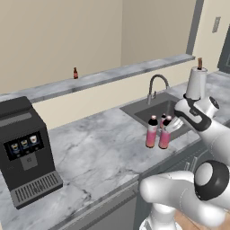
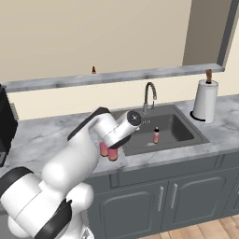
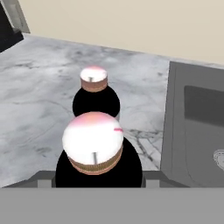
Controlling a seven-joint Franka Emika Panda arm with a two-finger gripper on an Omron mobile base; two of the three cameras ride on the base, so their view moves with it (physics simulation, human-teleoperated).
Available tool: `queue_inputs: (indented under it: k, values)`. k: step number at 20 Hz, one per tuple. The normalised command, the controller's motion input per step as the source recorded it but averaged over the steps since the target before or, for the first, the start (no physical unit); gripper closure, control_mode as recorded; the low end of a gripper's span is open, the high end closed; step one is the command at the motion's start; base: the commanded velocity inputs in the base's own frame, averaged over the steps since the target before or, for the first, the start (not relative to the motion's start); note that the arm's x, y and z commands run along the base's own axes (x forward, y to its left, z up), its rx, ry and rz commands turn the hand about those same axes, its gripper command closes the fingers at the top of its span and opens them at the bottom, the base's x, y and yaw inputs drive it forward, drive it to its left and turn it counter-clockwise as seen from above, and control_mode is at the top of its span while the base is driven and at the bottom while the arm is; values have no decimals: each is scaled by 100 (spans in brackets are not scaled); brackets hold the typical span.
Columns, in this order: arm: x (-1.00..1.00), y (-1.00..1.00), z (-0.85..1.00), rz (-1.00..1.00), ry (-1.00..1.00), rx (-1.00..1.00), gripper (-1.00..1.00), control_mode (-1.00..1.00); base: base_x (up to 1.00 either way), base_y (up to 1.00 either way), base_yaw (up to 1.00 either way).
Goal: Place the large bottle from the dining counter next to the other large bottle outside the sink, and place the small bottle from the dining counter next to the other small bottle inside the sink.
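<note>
Two large pink bottles stand side by side on the marble counter just left of the sink (image 1: 143, 112). My gripper (image 1: 173, 124) is shut on the right one, the large bottle (image 1: 164, 134), which stands upright on the counter. In the hand view that bottle (image 3: 93, 146) sits between my fingertips, with the other large bottle (image 3: 94, 87) just beyond it. The small bottle (image 1: 75, 72), dark brown, stands on the dining counter (image 1: 130, 71) far behind. The other small bottle (image 2: 156, 135), pale with a dark cap, stands in the sink (image 2: 184, 130).
A curved faucet (image 1: 156, 85) rises behind the basin. A paper towel roll (image 1: 196, 83) stands to the right of the sink. A black coffee machine (image 1: 24, 148) sits at the counter's left end. My own arm crosses the counter's front edge.
</note>
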Motion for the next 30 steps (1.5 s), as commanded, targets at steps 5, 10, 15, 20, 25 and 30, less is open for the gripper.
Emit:
queue_inputs:
  k: [5,10,15,20,25,30]
  values:
    - [4,0,-15,4,-1,0,100,-100,0,0,0]
    - [0,0,-18,4,-2,0,100,-100,0,0,0]
    - [4,0,-8,3,-5,1,100,-100,0,0,0]
    - [6,0,-4,3,-4,1,100,-100,0,0,0]
    - [2,0,-16,3,-4,0,100,-100,0,0,0]
    - [0,0,-18,3,-4,0,100,-100,0,0,0]
